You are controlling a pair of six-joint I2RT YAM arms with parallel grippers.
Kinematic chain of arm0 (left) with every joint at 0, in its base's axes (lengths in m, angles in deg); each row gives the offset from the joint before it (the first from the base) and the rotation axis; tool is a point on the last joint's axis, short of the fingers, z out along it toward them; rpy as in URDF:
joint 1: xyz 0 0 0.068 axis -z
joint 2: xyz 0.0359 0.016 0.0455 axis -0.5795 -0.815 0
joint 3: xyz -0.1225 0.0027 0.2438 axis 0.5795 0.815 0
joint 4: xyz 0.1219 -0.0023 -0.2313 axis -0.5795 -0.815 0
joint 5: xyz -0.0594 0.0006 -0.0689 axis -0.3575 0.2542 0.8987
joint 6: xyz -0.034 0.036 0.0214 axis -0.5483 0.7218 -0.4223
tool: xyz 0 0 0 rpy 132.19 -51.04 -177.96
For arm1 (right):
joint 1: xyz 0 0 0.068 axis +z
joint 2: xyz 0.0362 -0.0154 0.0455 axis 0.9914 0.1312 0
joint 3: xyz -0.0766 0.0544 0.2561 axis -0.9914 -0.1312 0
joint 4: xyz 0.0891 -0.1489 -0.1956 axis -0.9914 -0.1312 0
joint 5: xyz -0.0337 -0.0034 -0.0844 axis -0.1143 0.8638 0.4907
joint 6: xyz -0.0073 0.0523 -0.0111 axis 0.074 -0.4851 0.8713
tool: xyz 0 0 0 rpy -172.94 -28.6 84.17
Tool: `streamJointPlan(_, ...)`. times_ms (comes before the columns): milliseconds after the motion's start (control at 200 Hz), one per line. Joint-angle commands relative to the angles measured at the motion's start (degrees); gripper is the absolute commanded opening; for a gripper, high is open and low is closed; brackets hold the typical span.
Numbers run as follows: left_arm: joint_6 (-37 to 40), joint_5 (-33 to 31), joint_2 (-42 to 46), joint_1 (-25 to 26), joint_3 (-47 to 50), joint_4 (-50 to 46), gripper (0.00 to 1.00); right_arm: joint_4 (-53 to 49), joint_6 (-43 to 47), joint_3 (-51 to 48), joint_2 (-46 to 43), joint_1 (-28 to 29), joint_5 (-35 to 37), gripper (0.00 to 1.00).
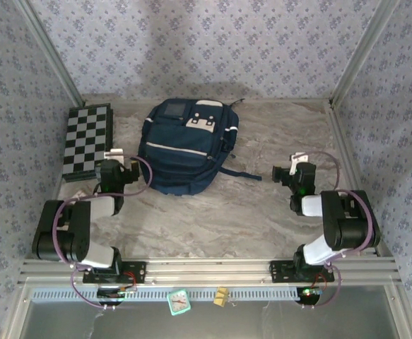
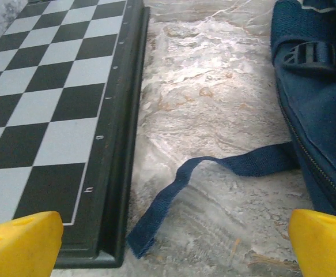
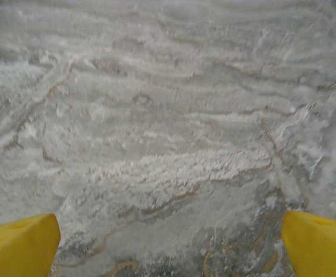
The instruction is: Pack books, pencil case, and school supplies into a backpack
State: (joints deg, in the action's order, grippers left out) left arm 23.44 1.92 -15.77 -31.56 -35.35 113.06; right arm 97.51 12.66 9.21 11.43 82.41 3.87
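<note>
The navy-blue backpack [image 1: 186, 145] lies flat at the middle back of the marble table, zipped, with its white patches and grey-blue panel facing up. Its side [image 2: 320, 115] and a loose dark strap [image 2: 202, 179] appear in the left wrist view. My left gripper [image 1: 119, 168] rests low, left of the backpack, open, its yellow fingertips [image 2: 21, 242] wide apart over the strap end. To the right of the backpack, my right gripper [image 1: 290, 173] is open too, its yellow fingertips [image 3: 18, 245] over bare marble. The books, pencil case and school supplies are out of view.
A black-and-white chequered board [image 1: 87, 138] lies at the back left, its dark frame [image 2: 119, 173] just left of the left gripper. Patterned walls and metal posts close in the table. A second strap [image 1: 241, 174] trails right from the backpack.
</note>
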Motion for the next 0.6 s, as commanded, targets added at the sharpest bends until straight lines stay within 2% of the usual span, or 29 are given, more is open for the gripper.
streamJointPlan(0, -0.07, 3.09, -1.73, -1.11, -0.85, 5.33, 1.0, 5.28, -0.32, 1.35, 0.09, -2.36, -2.34, 1.0)
streamJointPlan(85, -1.6, 5.03, -3.44, -2.84, -1.83, 4.75, 1.0, 4.79, 0.68, 1.39, -0.03, -0.69, 1.01, 1.0)
streamJointPlan(140, -2.48, 7.6, -5.13, -4.3, -0.46, 9.55, 1.0, 4.84, 0.82, 1.4, -0.14, -0.45, 1.16, 1.0)
streamJointPlan(200, -2.39, 7.93, -4.57, -4.34, -1.15, 6.62, 1.0, 4.16, 0.61, 1.73, -0.11, -1.1, -0.38, 1.0)
streamJointPlan(595, -2.22, 8.04, -4.71, -4.35, -1.01, 7.45, 1.0, 3.94, 0.5, 1.75, -0.08, -1.19, -0.65, 1.0)
